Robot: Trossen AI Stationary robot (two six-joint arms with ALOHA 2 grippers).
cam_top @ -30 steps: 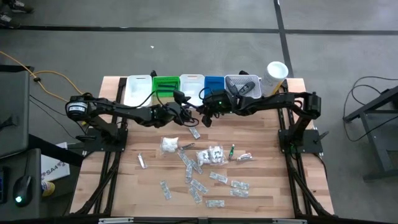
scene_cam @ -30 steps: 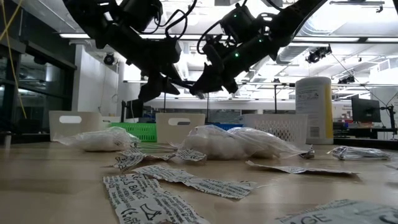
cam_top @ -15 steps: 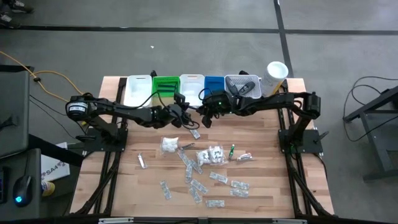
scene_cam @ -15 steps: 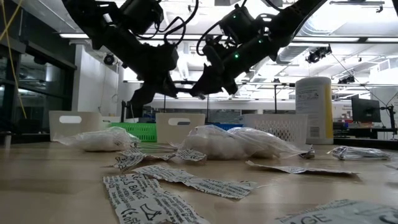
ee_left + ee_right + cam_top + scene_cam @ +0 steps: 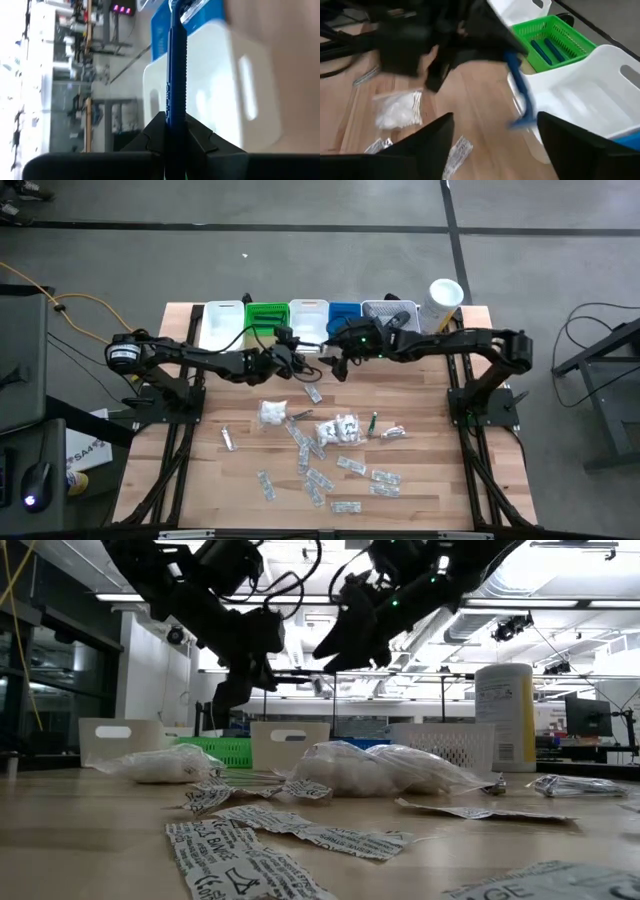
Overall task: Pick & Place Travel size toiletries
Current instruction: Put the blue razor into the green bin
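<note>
Grey concrete floor [image 5: 300,220] surrounds the wooden table [image 5: 420,480].

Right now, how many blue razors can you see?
3: one blue razor clamped in the left gripper above the table, and two razors lying in the green bin. Others may be hidden in the bins.

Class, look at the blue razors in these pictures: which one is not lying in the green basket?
The slim blue plastic razor clamped in the left pincer, held in the air near the white bin; the two others lie inside the green basket.
</note>
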